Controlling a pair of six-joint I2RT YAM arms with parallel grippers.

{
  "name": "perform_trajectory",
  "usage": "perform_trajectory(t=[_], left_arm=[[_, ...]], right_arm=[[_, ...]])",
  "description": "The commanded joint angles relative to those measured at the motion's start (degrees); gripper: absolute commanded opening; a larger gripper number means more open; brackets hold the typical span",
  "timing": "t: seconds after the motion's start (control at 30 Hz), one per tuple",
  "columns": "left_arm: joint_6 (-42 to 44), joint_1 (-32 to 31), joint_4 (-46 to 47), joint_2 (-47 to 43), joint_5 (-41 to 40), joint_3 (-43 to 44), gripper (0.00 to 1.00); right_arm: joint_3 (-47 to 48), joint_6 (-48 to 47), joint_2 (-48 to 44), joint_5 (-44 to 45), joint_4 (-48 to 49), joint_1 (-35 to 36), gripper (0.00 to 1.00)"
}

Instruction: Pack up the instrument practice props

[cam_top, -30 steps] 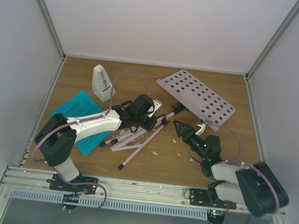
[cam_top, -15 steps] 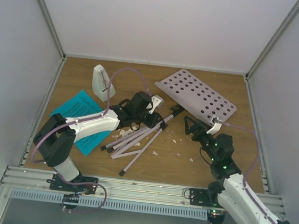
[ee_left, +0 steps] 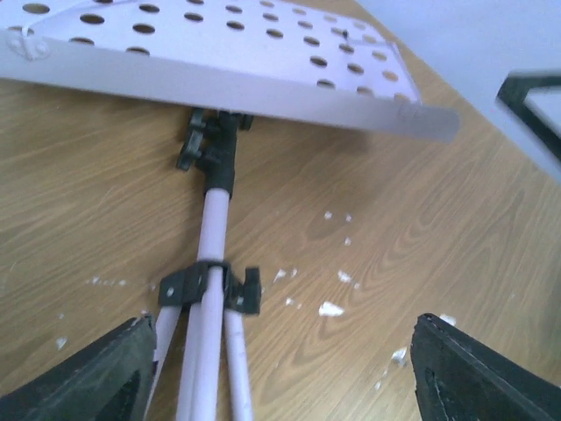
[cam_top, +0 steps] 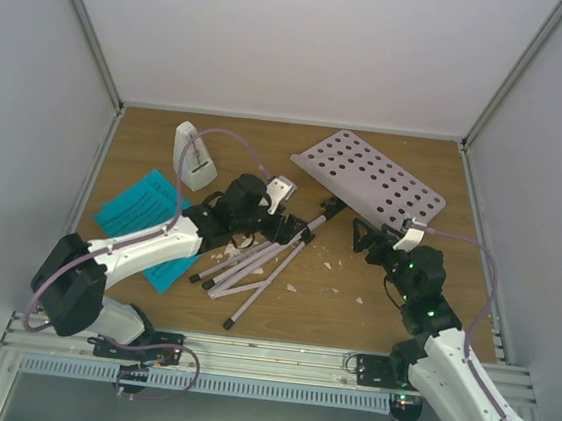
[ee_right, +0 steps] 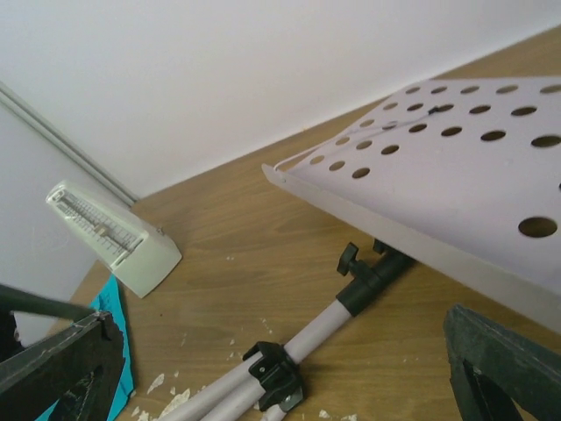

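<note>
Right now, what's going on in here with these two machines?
This robot is packing up music practice props. The pale pink tripod music stand with its hole-punched desk lies on its side on the wooden table. The left hand and the right hand hang open near it, gripping nothing. The small white pyramid metronome and the cyan sheet-music pages sit at the left.

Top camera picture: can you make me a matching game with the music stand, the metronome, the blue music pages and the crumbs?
Things:
1. music stand
2. metronome
3. music pages
4. crumbs

Clues:
A. cyan, lying flat on the left
B. its top is full of round holes
C. tiny white bits scattered on the wood
D. small white pyramid near the back left

Pairs: 1-B, 2-D, 3-A, 4-C
</note>
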Motion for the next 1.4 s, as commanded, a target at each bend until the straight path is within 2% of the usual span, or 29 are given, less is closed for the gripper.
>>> perform_trajectory(t=[0.0, 0.1, 0.13, 0.23, 0.4, 0.73, 0.93, 1.23, 1.37], left_arm=[[-1.3, -0.1, -0.9, -4.4, -1.7, -5.7, 0.85], [-2.4, -2.3, -4.5, -6.8, -5.4, -8.9, 0.98], [-2.8, -3.5, -6.8, -7.3, -7.0, -9.3, 0.99], [-4.6, -6.8, -11.8, -7.4, -11.2, -9.4, 0.99], [-7.5, -9.9, -17.3, -5.0, -13.5, -8.6, 0.99], [-14.3, -17.7, -21.7, 3.7, -25.8, -6.4, 0.99], [-18.6, -20.6, -23.6, 4.9, -30.9, -7.1, 0.99], [-20.1, -20.7, -28.3, 4.6, -36.0, -5.5, 0.99], [-21.7, -20.3, -29.6, 1.7, -36.5, -3.3, 0.99]], right_arm=[[3.1, -4.2, -1.5, 1.6, -3.7, -0.6, 1.0], [2.6, -4.2, -2.2, 1.8, -3.6, -0.8, 0.99], [2.3, -4.0, -2.2, 1.8, -3.3, -0.8, 1.0], [1.1, -2.9, -2.1, 1.4, -2.4, -1.0, 1.0], [0.2, -1.9, -2.2, 0.3, -1.6, -1.2, 1.0], [-0.4, -1.3, -4.5, 0.7, -3.1, -1.6, 1.0], [-1.5, 0.0, -5.8, 0.7, -3.3, -1.8, 1.0], [-2.7, 2.3, -6.2, -0.7, -2.4, -1.8, 1.0], [-3.1, 2.6, -7.0, -0.8, -2.8, -1.8, 1.0]])
